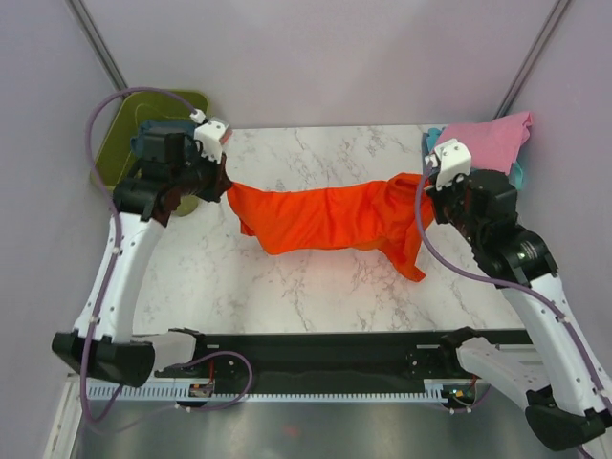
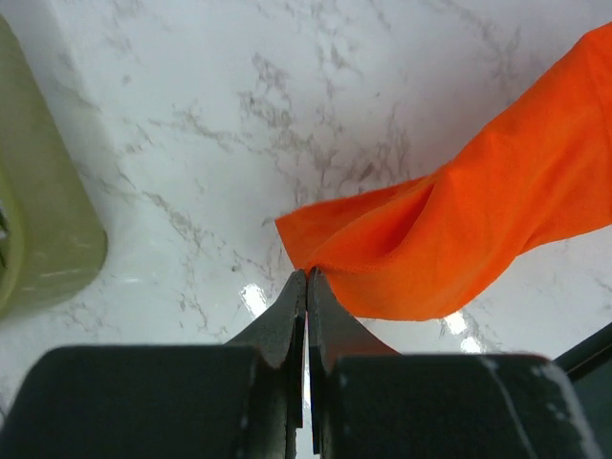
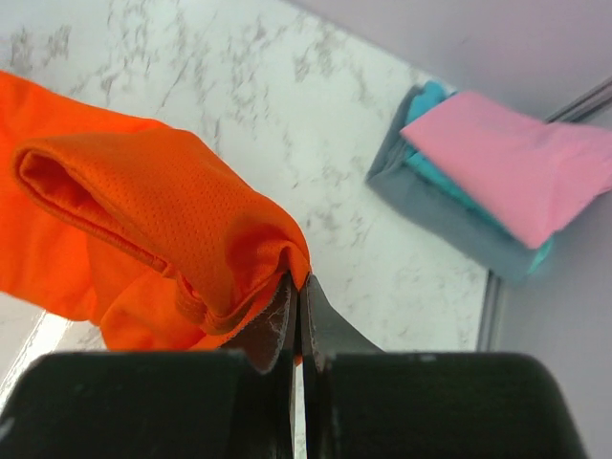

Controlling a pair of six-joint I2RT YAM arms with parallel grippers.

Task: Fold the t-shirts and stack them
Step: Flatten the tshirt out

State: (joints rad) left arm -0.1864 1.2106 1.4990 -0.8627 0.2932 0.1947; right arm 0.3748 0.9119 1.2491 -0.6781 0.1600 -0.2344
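The orange-red t-shirt [image 1: 325,218] sags between the left gripper [image 2: 306,277] and the right gripper [image 3: 296,282], each closed tight on one end. It seems light and limp; I think the hems give the surest hold.

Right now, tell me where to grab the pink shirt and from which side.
Probably pinch the pink shirt at its inward edge, coming across the table: it lies folded flat atop the teal shirt and slate-blue shirt in the far right corner, walls close behind.
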